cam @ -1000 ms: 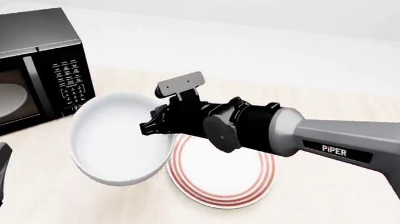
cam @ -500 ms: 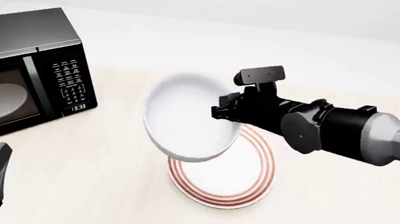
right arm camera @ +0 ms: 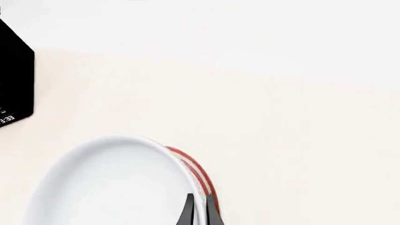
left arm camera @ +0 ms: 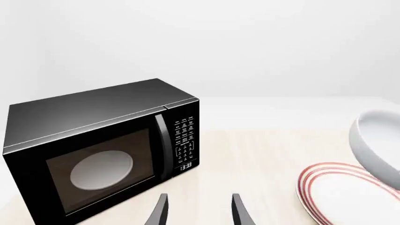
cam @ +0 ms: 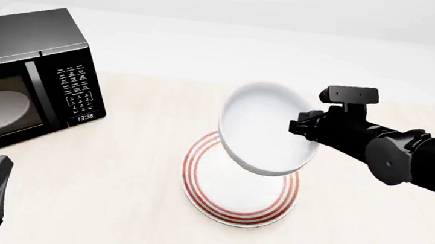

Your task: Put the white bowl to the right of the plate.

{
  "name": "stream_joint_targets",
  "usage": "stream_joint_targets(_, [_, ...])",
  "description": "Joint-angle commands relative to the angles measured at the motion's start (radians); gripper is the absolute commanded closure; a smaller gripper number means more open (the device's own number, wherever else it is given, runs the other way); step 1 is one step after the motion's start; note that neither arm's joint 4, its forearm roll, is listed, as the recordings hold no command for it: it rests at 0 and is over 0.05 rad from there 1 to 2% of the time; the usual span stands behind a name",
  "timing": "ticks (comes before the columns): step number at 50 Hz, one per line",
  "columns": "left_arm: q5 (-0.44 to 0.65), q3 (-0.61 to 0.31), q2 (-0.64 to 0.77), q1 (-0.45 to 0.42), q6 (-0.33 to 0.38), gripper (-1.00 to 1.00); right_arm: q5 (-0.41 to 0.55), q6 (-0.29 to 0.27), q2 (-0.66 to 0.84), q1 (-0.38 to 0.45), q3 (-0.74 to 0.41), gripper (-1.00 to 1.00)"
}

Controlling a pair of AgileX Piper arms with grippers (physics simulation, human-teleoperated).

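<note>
Above the plate [cam: 239, 204], right jaws [cam: 298, 129] grip the white bowl [cam: 265, 128].

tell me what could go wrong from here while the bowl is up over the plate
The right pincer grips the white bowl only by its rim, tilted in the air, so it could slip or swing. It hangs over the plate; a drop might hit it, and lowering too soon could land it on the rings, not to the right.

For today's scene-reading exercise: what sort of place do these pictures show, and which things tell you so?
Probably a simulated kitchen-style tabletop rather than a real room. A black microwave stands on a pale wooden table, beside a red-ringed plate and a white bowl held above it by the right tool. The walls are blank white.
</note>
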Motion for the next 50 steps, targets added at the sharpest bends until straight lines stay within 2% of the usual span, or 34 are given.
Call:
stream_joint_targets(1, [0.000, 0.000, 0.000, 0.000, 0.000, -1.00, -0.008, -0.009, -0.059, -0.138, 0.077, 1.00])
stream_joint_targets(20, [0.000, 0.000, 0.000, 0.000, 0.000, -1.00, -0.042, -0.010, -0.101, -0.336, 0.172, 1.00])
stream_joint_targets(34, [0.000, 0.000, 0.000, 0.000, 0.000, -1.00, -0.087, -0.007, -0.048, -0.449, 0.203, 1.00])
stream_joint_targets(41, [0.000, 0.000, 0.000, 0.000, 0.000, -1.00, -0.063, 0.002, -0.094, -0.496, 0.216, 1.00])
stream_joint_targets(50, [0.000, 0.000, 0.000, 0.000, 0.000, -1.00, -0.089, 0.010, -0.095, -0.561, 0.246, 1.00])
